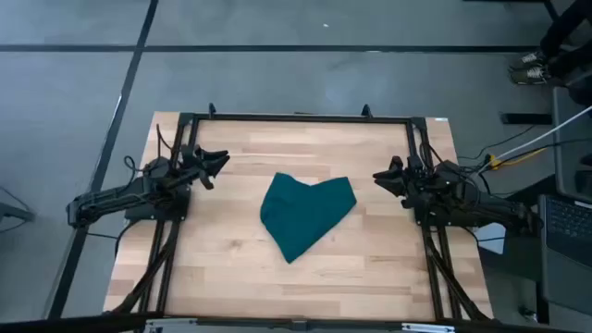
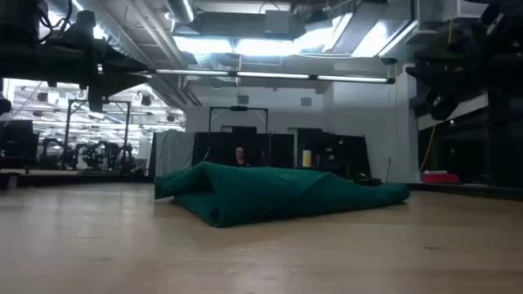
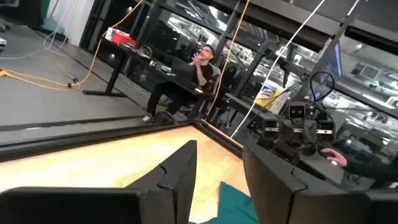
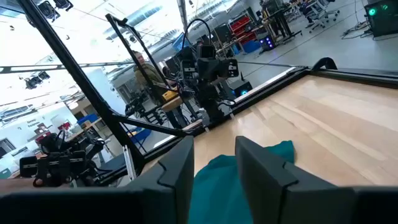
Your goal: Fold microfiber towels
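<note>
Towel lies rumpled mid-bench, unfolded. Left pincer and right pincer hover either side, fingers apart, empty. Next: grab corners, spread flat.

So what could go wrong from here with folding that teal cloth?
The dark teal microfiber towel lies crumpled in an uneven heap, so a grasp may catch several layers and fold it crooked. The open left gripper and open right gripper flank it, neither touching; converging, they might collide.
</note>
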You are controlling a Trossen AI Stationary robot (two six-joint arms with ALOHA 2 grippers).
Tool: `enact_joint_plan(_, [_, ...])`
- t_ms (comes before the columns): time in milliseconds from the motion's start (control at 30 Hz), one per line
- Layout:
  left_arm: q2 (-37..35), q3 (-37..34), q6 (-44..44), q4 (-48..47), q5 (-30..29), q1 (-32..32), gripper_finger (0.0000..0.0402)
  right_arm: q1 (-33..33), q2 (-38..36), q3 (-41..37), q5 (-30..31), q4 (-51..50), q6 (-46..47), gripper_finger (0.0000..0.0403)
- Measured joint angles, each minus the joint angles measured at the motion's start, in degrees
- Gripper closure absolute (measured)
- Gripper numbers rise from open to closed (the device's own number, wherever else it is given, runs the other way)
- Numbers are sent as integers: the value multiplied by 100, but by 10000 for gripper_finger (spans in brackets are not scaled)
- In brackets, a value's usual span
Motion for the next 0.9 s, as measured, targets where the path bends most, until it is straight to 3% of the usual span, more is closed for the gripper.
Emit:
enact_joint_plan(267, [0,0,-385,-37,0,-2,274,0,0,0,0,-35,-54,269])
enact_joint_plan(400, [114,9,-304,-466,430,0,274,-2,103,-1,267,-249,-1058,266])
enact_joint_plan(533, [904,11,-142,-570,1159,-24,274,-2,532,0,614,-300,-2097,267])
enact_joint_plan(667, [1993,9,2,-429,1363,-221,274,2,1221,0,590,-296,-2305,267])
enact_joint_plan(900, [3857,320,1653,934,780,-880,274,182,2257,0,194,-249,-2337,259])
